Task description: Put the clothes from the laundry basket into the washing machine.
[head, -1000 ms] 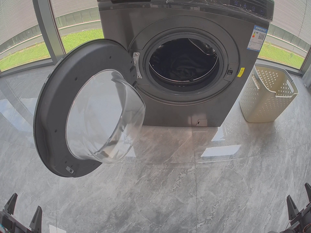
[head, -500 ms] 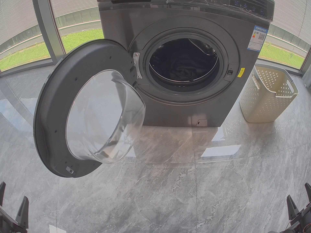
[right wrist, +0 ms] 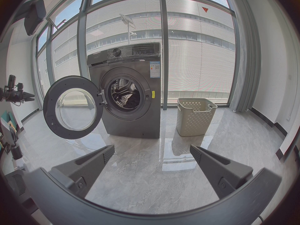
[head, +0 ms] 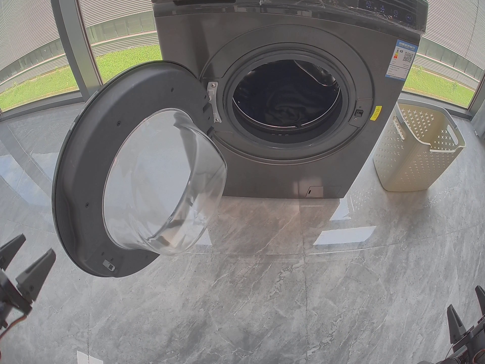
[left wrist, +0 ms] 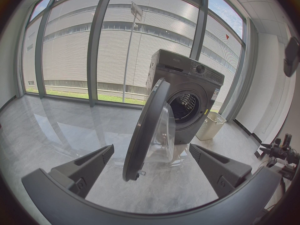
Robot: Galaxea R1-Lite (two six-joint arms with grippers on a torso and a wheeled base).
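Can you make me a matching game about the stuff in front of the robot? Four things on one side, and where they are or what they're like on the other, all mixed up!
Things:
1. washer door
2. laundry basket
3. dark clothes
4. left gripper

Descriptions:
A. inside the washing machine
B. swung wide open
C. cream, standing on the floor
D. fingers apart, holding nothing

Pairs: 1-B, 2-C, 3-A, 4-D
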